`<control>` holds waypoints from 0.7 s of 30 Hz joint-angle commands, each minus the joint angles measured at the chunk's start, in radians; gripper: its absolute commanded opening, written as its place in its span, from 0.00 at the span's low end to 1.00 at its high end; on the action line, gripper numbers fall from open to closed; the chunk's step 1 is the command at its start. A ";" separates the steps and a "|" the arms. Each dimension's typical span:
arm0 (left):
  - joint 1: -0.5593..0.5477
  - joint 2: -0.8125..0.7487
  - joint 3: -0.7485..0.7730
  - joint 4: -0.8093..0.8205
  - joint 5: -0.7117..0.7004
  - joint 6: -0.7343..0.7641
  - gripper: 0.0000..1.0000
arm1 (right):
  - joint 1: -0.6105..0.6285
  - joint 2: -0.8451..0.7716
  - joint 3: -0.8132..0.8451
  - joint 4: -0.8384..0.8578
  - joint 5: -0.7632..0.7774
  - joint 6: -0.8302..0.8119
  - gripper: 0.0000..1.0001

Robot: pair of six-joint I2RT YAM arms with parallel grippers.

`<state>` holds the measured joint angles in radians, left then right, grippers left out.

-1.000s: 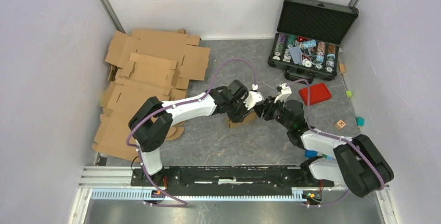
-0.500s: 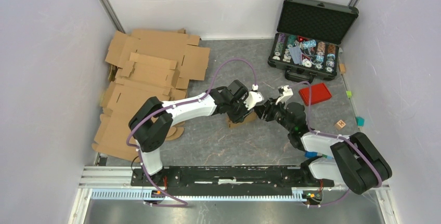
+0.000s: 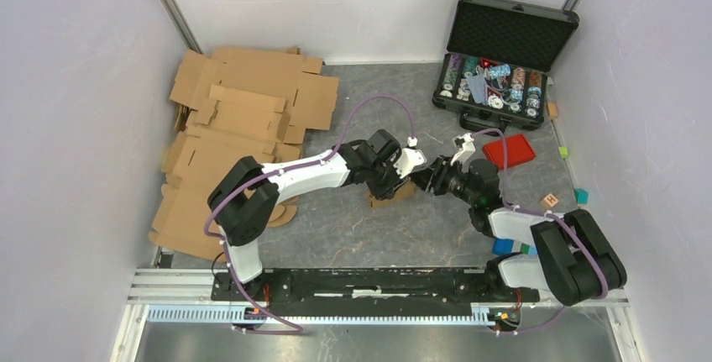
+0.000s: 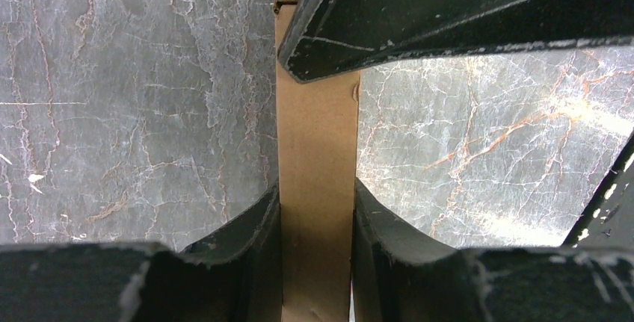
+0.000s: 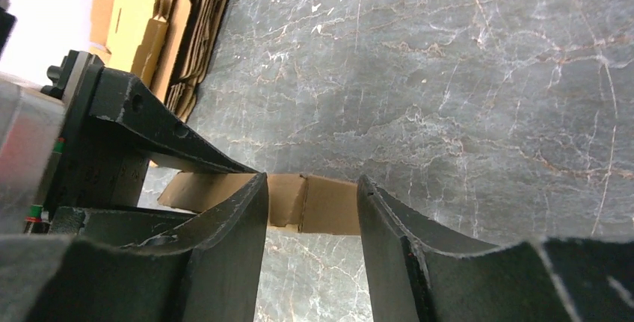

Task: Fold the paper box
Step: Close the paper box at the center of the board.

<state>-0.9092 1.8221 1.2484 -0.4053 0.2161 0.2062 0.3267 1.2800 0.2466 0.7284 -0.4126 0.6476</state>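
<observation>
- The left gripper point(image 4: 316, 196) is closed on a flap of the paper box point(image 4: 317, 128), which runs straight ahead of its fingers.
- The right gripper point(image 5: 312, 187) is half open and grips nothing. It faces the flap's far end, crosswise.

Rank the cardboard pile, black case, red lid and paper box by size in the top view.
1. cardboard pile
2. black case
3. red lid
4. paper box, which is partly hidden, so its place below the lid is unsure.
</observation>
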 commanded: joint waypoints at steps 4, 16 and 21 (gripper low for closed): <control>-0.004 0.022 0.009 -0.046 0.033 0.006 0.18 | -0.084 0.113 -0.114 0.309 -0.181 0.161 0.50; -0.005 0.031 0.013 -0.046 0.030 0.009 0.17 | -0.135 0.382 -0.176 0.655 -0.292 0.346 0.32; -0.006 0.031 0.013 -0.048 0.026 0.012 0.17 | -0.155 0.309 -0.135 0.475 -0.285 0.297 0.28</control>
<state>-0.9176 1.8233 1.2488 -0.4042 0.2234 0.2066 0.1875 1.6260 0.1062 1.3605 -0.6575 0.9794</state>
